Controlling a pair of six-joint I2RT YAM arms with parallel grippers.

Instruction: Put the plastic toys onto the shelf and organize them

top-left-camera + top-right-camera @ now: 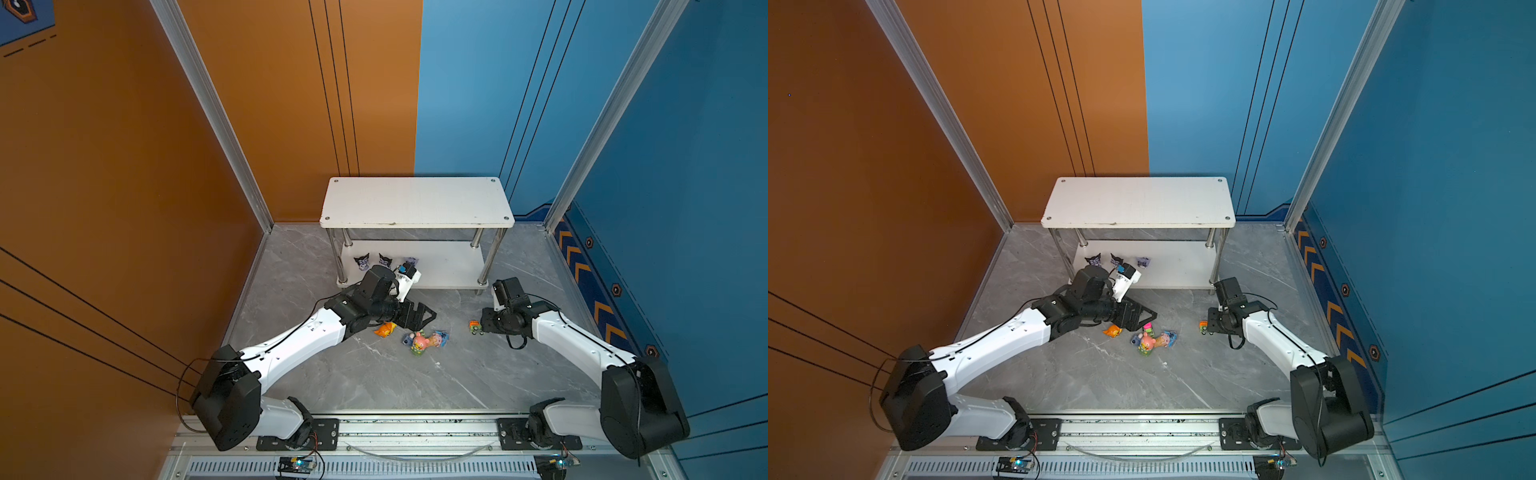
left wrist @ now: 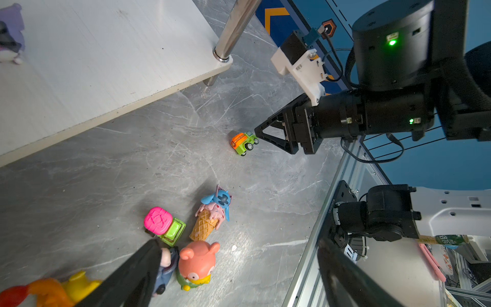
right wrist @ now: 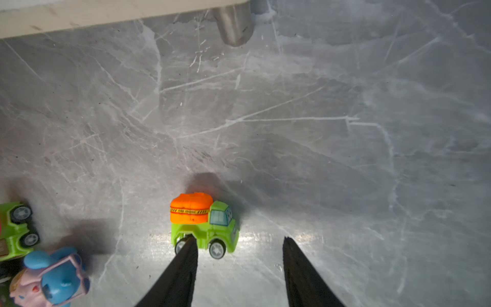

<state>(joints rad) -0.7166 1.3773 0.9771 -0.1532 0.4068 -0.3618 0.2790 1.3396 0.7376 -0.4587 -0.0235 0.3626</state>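
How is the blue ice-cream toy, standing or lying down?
Lying down: the blue ice-cream toy rests with its cone flat on the floor.

The shelf (image 1: 415, 201) stands at the back of the tabletop (image 1: 374, 382), about midway across; three eared heads (image 1: 385, 260) sit in a row on the left end of its lower board (image 1: 451, 266); before the shelf four toys huddle together, the bear (image 1: 419, 344) foremost, the donkey (image 1: 406, 340) at its left, the cone figure (image 1: 437, 338) at its right, the upright truck (image 1: 420, 332) behind; the spiky creature (image 1: 384, 329) lies just left of them, close by the left gripper (image 1: 424, 316); the other upright truck (image 1: 476, 327) stands apart to the right, at the tips of the right gripper (image 1: 484, 326).
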